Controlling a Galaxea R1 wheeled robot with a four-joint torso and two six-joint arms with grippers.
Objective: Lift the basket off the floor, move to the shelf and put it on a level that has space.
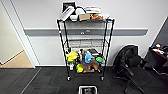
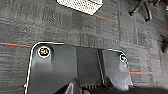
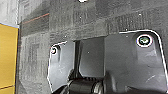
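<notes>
The basket (image 1: 87, 89), small with a pale rim and dark contents, sits on the dark carpet floor (image 1: 50, 80) just in front of me. The shelf (image 1: 85, 45), a black wire rack, stands behind it against the white wall. Its top tier carries boxes and white items, and its bottom tier holds colourful toys. The middle level (image 1: 86, 45) is nearly bare wire. In the left wrist view the basket's beige mesh side (image 2: 80, 5) lies on the carpet beyond my wrist plate (image 2: 75, 70). My right wrist plate (image 3: 107, 65) hangs over the carpet.
A black office chair (image 1: 130, 62) stands right of the shelf, with a cluttered desk (image 1: 160, 52) beyond it. Its chair legs (image 2: 140, 8) are near the basket. Tan wooden flooring (image 1: 17, 61) lies through a doorway at the left, and a yellow surface (image 3: 7, 55) borders the carpet.
</notes>
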